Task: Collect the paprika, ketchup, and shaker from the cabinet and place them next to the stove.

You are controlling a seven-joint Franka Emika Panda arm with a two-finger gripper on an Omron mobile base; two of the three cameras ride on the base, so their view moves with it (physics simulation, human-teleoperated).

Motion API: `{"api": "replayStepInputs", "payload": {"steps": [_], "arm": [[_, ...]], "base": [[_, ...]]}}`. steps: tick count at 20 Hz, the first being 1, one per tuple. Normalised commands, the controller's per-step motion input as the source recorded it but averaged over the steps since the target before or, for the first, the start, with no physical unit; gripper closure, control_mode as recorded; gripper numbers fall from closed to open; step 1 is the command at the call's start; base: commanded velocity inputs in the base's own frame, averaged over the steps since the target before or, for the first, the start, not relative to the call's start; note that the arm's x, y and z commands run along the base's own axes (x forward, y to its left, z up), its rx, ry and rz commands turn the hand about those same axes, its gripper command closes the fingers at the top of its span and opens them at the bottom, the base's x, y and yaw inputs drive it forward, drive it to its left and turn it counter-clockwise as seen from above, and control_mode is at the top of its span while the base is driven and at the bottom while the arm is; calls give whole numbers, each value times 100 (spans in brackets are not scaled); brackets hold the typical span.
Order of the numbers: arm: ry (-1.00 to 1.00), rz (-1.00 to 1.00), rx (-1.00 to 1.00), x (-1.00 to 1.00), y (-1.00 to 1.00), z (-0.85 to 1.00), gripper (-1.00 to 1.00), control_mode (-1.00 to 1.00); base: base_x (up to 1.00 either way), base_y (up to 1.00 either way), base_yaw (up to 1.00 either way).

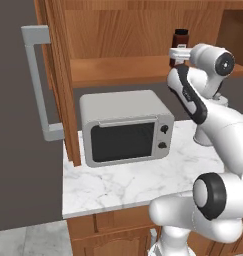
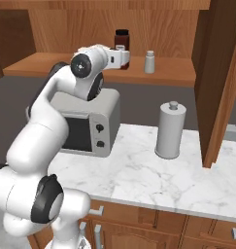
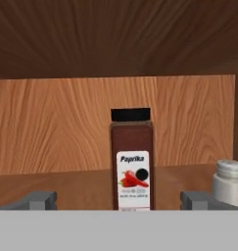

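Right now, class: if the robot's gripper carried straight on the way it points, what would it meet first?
The paprika jar, most likely: it stands upright on the cabinet shelf, centred between the open jaws of the gripper. The remaining gap is hard to judge.

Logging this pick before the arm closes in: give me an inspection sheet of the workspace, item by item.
Surface: white marble counter.
Job's things: paprika upright on the cabinet shelf, centred between the fingertips; shaker upright to its right. Ketchup and stove: nothing seen.
Clutter: grey microwave; grey knob-topped cylinder, both on the counter.
Grippers: gripper open, level with the paprika, not touching it.
Cables: nothing seen.
Surroundings: cabinet door open, with a grey bar handle; wooden drawers below the counter.
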Motion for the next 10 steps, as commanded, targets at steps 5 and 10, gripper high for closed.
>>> {"api": "replayStepInputs", "payload": {"steps": [5,10], "arm": [[0,1,0,16,-11,-2,-100,-100],[3,0,-1,20,0,-2,-100,-100]], "base": [[0,0,0],[0,0,0]]}}
